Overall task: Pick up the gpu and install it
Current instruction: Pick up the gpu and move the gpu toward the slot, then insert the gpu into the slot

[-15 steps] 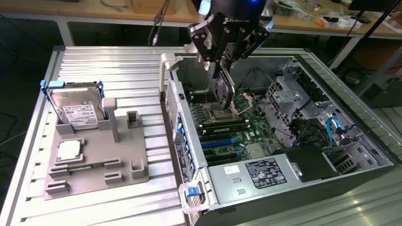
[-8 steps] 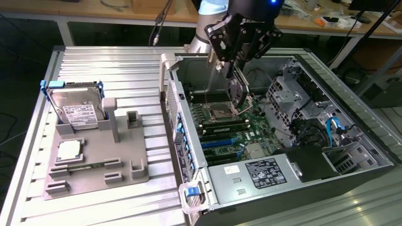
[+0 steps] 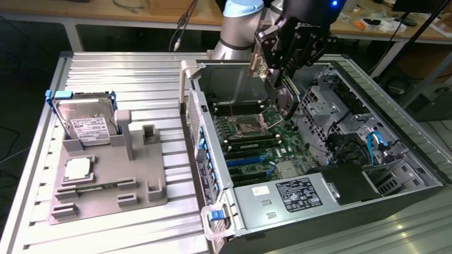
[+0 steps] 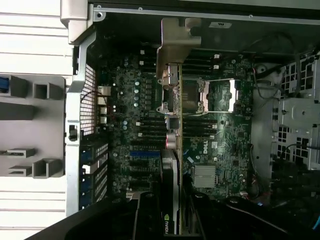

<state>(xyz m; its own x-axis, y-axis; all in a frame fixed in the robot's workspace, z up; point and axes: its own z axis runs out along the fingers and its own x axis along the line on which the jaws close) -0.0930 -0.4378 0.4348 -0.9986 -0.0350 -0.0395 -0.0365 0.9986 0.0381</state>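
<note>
The gpu [image 3: 281,94] is a thin dark card with a silvery metal bracket. It hangs edge-down above the open computer case [image 3: 211,211], over the motherboard [image 3: 258,145]. My gripper [image 3: 279,66] is shut on the card's upper part. In the wrist view the gpu [image 4: 171,130] appears edge-on between the black fingers [image 4: 145,217], and its bracket [image 4: 177,47] points towards the case's rear wall. The card hovers near the processor socket [image 4: 217,95] and is apart from the board. The blue expansion slots [image 4: 142,156] lie off to one side of it.
A grey fixture [image 3: 106,185] on the exterior view's left holds a silver hard drive [image 3: 88,124] and a square processor chip [image 3: 78,168]. Inside the case are a power supply [image 3: 293,193], drive cages [image 3: 332,106] and blue cables [image 3: 374,143]. Ribbed metal table [image 3: 120,74] surrounds everything.
</note>
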